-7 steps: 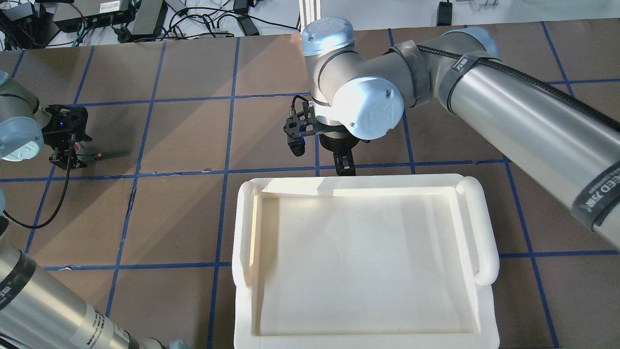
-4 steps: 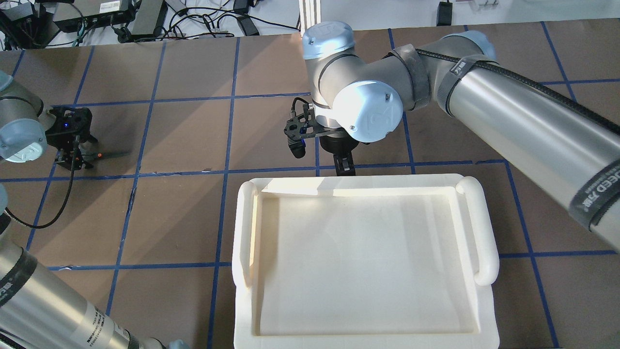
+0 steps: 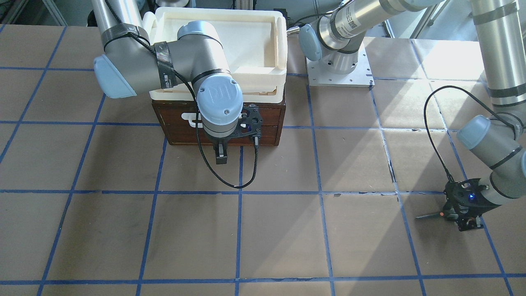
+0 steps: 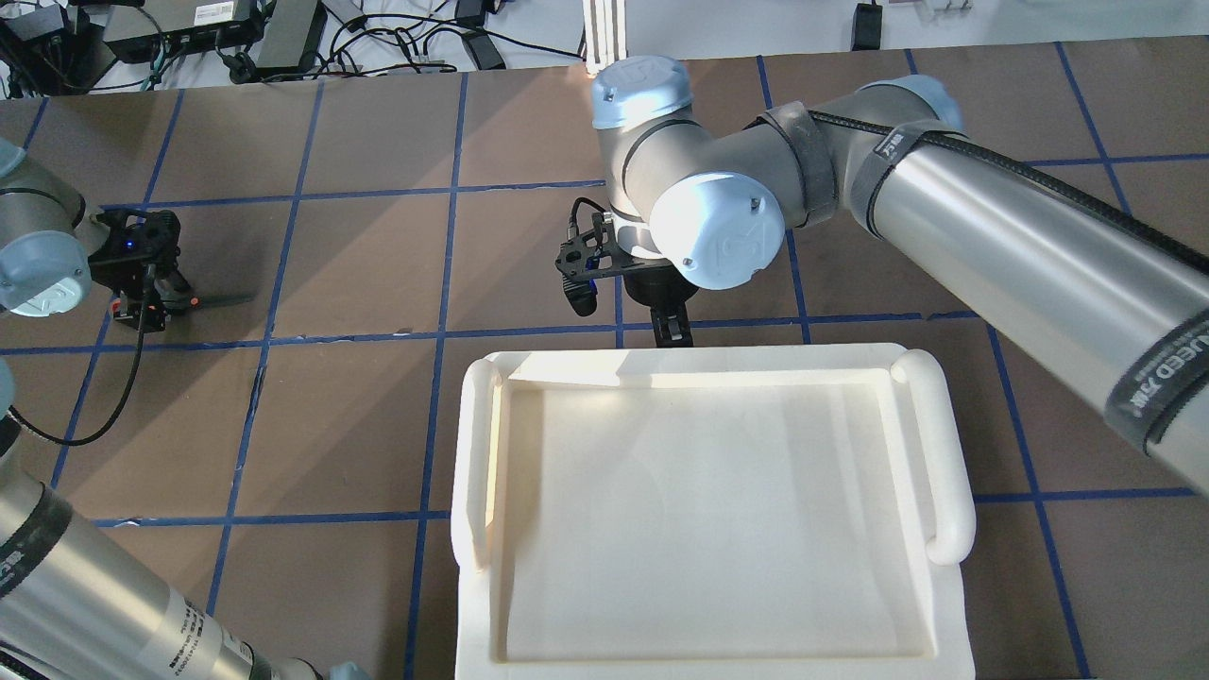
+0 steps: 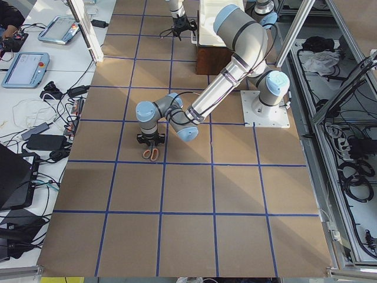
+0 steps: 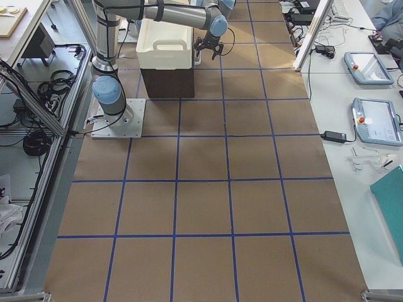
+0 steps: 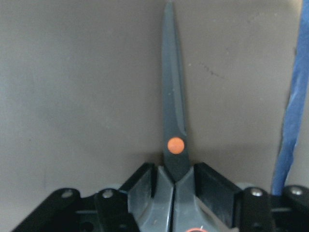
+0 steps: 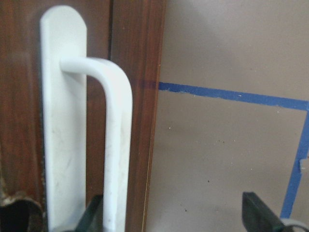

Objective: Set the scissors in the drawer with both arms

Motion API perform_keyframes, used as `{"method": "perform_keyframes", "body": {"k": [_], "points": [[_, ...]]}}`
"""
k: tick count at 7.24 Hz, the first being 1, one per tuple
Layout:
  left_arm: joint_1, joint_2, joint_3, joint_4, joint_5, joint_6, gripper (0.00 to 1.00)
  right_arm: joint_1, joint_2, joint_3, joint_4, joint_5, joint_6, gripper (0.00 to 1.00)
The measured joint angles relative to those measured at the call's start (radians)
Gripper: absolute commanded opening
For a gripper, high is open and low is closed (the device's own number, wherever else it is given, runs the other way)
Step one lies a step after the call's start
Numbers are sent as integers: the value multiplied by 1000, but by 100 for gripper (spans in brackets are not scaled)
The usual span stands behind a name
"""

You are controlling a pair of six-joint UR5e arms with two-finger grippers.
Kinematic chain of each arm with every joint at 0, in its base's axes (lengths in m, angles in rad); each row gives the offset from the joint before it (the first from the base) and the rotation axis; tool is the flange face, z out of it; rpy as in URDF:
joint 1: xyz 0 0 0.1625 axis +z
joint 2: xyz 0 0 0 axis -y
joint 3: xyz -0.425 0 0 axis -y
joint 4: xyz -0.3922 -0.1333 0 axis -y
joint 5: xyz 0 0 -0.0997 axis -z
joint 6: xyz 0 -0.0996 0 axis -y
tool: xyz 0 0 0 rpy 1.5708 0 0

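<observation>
L tool [image 7: 175, 180] clamped on scissors [image 7: 173, 121] nr pivot [image 7: 175, 145] so blades [image 7: 170, 67] point clear; R tool [image 8: 174, 217], fingers [image 8: 256, 212] apart, sits at drawer [image 8: 19, 96] handle [image 8: 116, 145], ready to pull.

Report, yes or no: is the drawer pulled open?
No: in the front-facing view the drawer has its dark front sitting flush, with none of its pale inside showing.

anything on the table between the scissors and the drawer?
Nothing: only bare table crossed by blue tape lines between scissors and drawer, clearest in the front-facing view.
</observation>
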Motion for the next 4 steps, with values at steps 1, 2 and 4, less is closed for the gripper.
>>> {"method": "perform_keyframes", "body": {"k": [1,2,4], "points": [[-4,6,1,-1,2,0,0,-1,0,-2,-11,1,-2,100],[-7,14,2,-2,2,0,0,-1,1,-2,-28,4,-3,100],[-21,45,5,-21,-3,0,0,-2,3,-3,-53,9,-4,100]]}}
